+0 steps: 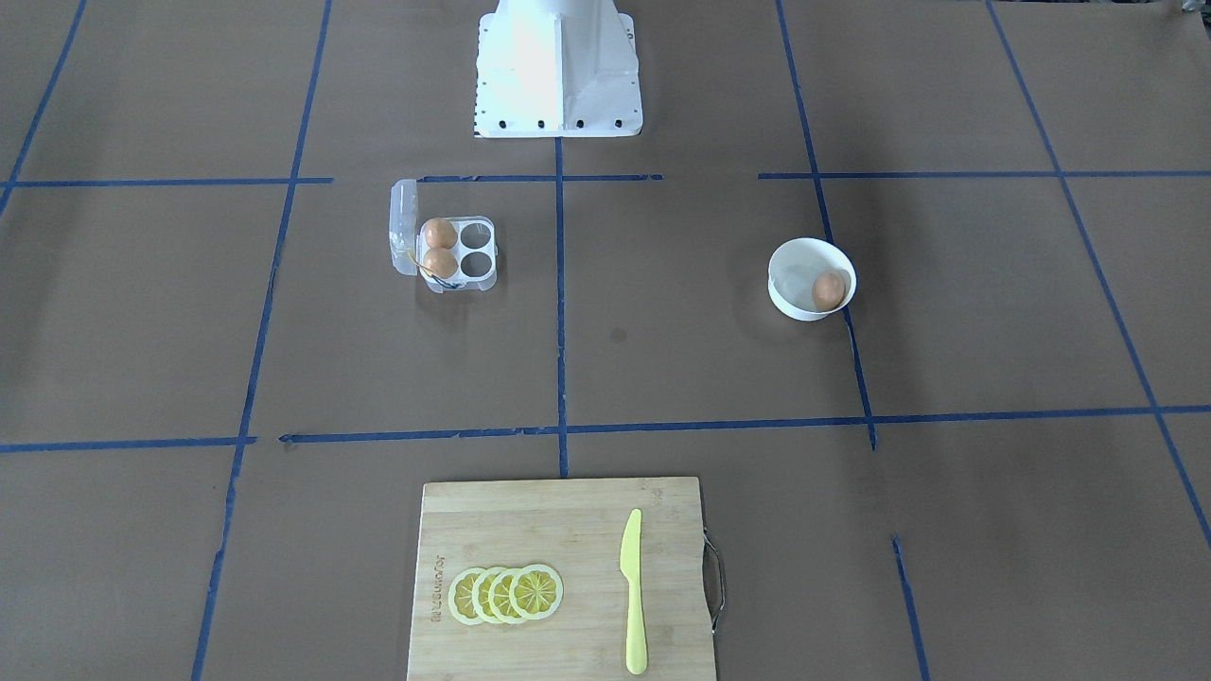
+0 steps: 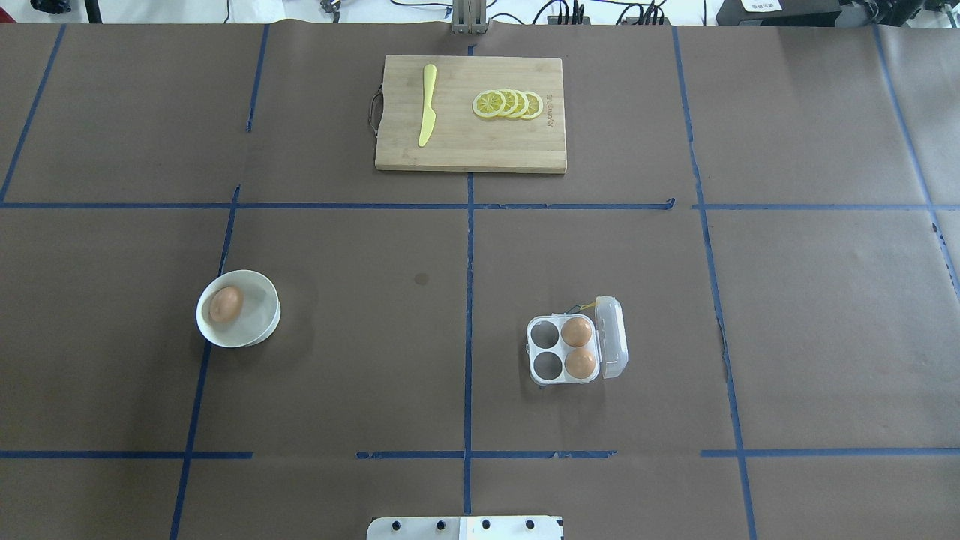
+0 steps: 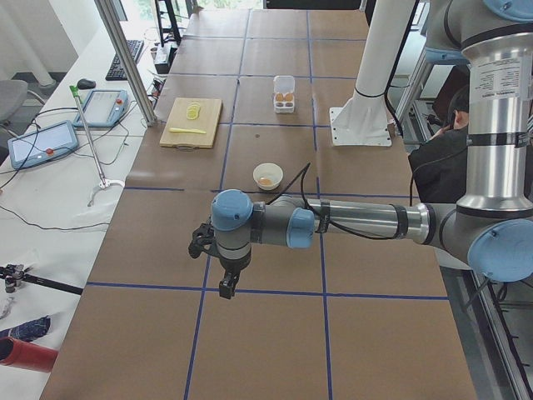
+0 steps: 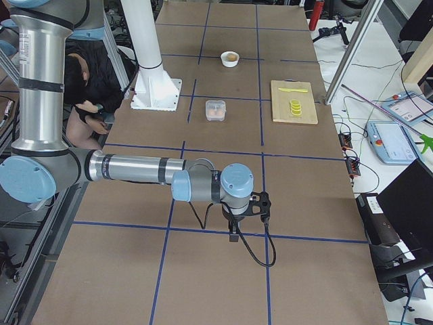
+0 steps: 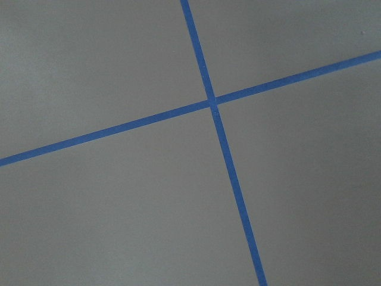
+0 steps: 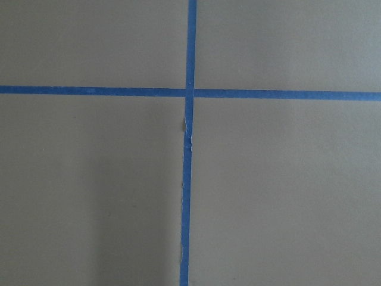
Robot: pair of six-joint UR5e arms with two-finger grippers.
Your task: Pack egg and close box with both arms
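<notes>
Since neither hand is near anything yet, the left hand [image 3: 223,279] should travel to the white bowl [image 2: 259,330] far beyond it and close softly on the egg [image 2: 226,303] inside. The box [image 2: 559,348], lid open, sits well beyond the right hand [image 4: 233,230]. Whether either hand is open I cannot tell. Blue-taped brown paper covers the bench [image 2: 337,375]; a person [image 4: 91,84] sits behind.

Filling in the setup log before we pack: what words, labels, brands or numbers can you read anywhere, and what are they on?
No text is legible enough to quote.
Cutting board: engraved brand mark along the edge opposite its handle, too small to read.
Left arm: printed label on its upright tube, blurred.
Right arm: similar label, blurred.
Box and white bowl: no markings visible.
</notes>
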